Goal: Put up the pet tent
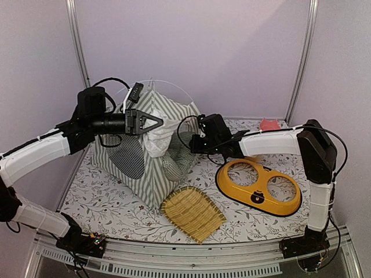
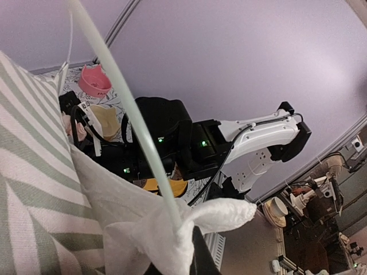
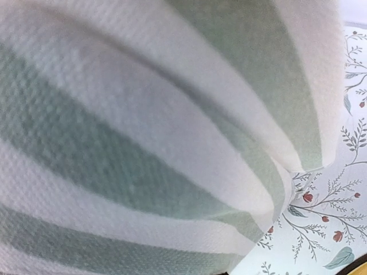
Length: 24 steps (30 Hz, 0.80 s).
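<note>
the pet tent (image 1: 152,176) stands upright between them: left jaws clamp its top fabric; right jaws meet its side, open or shut unclear.

The pet tent (image 1: 152,174) has grey-green and white stripes, a white curtain (image 1: 155,142) and a grey net window (image 1: 132,157). The table cloth (image 1: 104,202) is white with small leaves and red flowers. The bowl tray (image 1: 258,186) is yellow with a black edge. The woven mat (image 1: 193,213) is straw yellow. The small bowl (image 1: 268,124) is pink.
</note>
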Motion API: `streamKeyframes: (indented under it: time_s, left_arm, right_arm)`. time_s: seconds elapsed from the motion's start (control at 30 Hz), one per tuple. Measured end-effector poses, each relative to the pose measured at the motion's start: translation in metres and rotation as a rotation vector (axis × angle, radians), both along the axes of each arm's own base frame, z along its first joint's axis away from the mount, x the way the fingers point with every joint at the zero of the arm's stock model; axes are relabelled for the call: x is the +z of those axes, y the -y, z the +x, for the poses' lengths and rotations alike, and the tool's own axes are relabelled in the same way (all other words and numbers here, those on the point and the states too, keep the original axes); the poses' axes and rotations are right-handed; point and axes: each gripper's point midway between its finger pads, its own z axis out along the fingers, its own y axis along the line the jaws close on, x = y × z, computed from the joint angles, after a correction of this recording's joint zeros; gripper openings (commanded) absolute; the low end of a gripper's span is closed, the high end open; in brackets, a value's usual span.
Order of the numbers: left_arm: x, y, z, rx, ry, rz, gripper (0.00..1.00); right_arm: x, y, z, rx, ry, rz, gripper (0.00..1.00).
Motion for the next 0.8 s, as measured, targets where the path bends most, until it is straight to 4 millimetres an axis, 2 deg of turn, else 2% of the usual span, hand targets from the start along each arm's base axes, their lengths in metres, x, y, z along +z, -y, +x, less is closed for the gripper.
streamKeyframes:
  time_s: [0.13, 0.2, 0.27, 0.43, 0.5, 0.57, 0.67, 0.7, 0.8]
  left_arm:
    - [0.0, -0.003, 0.002, -0.022, 0.003, -0.004, 0.0]
    - [0.002, 0.0, 0.003, -0.051, 0.006, -0.009, 0.0]
    - [0.007, 0.006, 0.007, -0.081, 0.015, -0.014, 0.0]
    - [0.021, 0.021, 0.024, -0.135, 0.071, -0.013, 0.0]
    - [0.028, 0.026, 0.034, -0.141, 0.102, -0.01, 0.0]
    - [0.029, 0.027, 0.043, -0.138, 0.118, -0.005, 0.0]
    - [0.013, 0.025, 0.057, -0.124, 0.088, 0.015, 0.0]
    - [0.004, 0.024, 0.063, -0.117, 0.069, 0.025, 0.0]
    - [-0.02, 0.021, 0.08, -0.1, 0.021, 0.052, 0.0]
  right_arm:
    - [0.004, 0.004, -0.005, -0.015, 0.002, -0.015, 0.03]
    - [0.014, 0.011, -0.011, -0.028, 0.011, -0.029, 0.01]
    - [0.033, 0.017, -0.015, -0.044, 0.034, -0.031, 0.01]
    - [0.099, 0.045, -0.025, -0.107, 0.137, 0.008, 0.01]
    - [0.117, 0.06, -0.033, -0.125, 0.167, 0.027, 0.01]
    - [0.123, 0.068, -0.037, -0.141, 0.184, 0.038, 0.02]
    - [0.109, 0.066, -0.035, -0.144, 0.18, 0.029, 0.01]
    - [0.096, 0.062, -0.03, -0.144, 0.17, 0.013, 0.0]
    - [0.039, 0.046, -0.013, -0.144, 0.104, -0.074, 0.0]
